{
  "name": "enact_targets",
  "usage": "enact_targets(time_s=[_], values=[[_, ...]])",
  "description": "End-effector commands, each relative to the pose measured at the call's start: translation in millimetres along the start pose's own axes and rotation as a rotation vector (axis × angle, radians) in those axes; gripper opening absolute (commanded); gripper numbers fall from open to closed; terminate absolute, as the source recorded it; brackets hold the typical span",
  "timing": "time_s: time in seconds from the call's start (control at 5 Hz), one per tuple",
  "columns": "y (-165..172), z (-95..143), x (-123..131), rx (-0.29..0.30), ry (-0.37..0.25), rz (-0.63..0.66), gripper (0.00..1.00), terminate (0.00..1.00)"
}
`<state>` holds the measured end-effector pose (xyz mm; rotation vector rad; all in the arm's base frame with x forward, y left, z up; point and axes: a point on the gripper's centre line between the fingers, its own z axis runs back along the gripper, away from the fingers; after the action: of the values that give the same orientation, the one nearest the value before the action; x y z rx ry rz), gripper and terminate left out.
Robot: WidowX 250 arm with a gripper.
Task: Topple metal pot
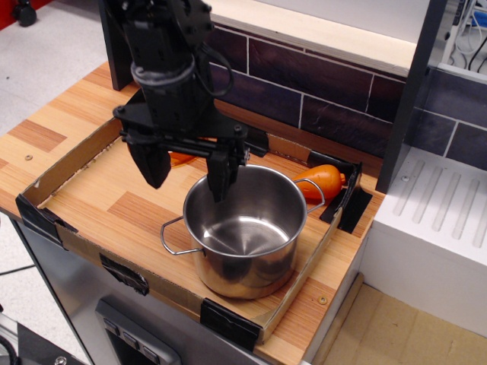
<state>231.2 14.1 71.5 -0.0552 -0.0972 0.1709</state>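
The metal pot [247,243] stands upright in the right half of a shallow cardboard tray [72,156]; it is shiny steel with two thin wire loop handles. My black gripper [190,175] is open just left of and above the pot. Its right finger [221,173] hangs over the pot's back-left rim, just inside the opening, and its left finger [156,163] is outside over the wooden floor. Whether a finger touches the rim cannot be told.
An orange translucent lid [183,157] lies behind the gripper, mostly hidden. An orange carrot-shaped toy [323,180] lies behind the pot in the tray's far right corner. A dark tiled wall [319,91] runs behind; a white appliance [434,220] stands to the right.
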Motion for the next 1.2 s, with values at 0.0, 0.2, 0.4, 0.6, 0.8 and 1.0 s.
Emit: enact_targets(time_s=[0.0, 0.2, 0.4, 0.6, 0.8, 1.0], values=[[-6.6, -13.9, 6.6, 0.028, -0.006, -0.016, 1.00, 0.00], [-9.4, -20.4, 5.3, 0.047, -0.007, -0.022, 1.00, 0.00], [-10.1, -23.4, 2.1, 0.056, -0.020, -0.024, 0.00, 0.00], [-9.0, -20.1, 1.5, 0.050, -0.032, -0.034, 0.00, 0.00], [-6.7, -11.3, 6.4, 0.073, -0.062, -0.040, 0.00, 0.00], [2.0, 6.7, 12.2, 0.134, -0.074, -0.063, 0.00, 0.00]])
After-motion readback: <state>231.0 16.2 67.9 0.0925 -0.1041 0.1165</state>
